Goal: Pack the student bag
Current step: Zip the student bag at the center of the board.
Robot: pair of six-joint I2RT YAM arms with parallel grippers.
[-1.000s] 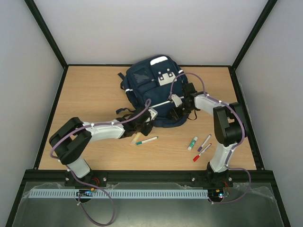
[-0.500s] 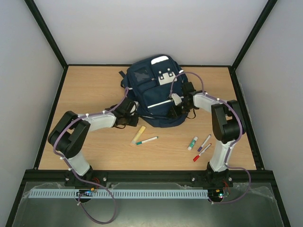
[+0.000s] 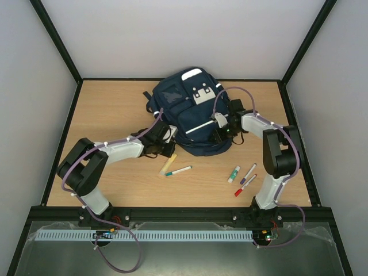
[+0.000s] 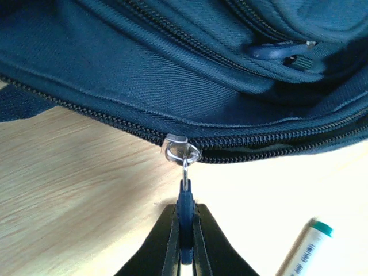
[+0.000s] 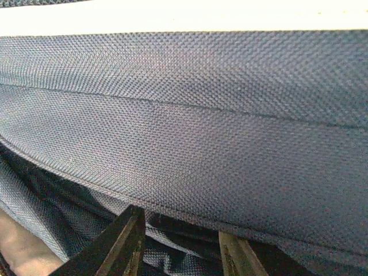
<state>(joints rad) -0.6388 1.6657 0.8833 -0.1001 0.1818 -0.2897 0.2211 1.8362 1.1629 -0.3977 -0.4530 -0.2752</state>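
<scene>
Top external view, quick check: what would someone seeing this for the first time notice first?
The navy student bag at the far middle of the table, with both arms reaching to it. The left gripper is shut on a blue zipper pull at the bag's lower seam; the right gripper sits close against its fabric. Loose markers lie on the wood nearer the arms.
</scene>
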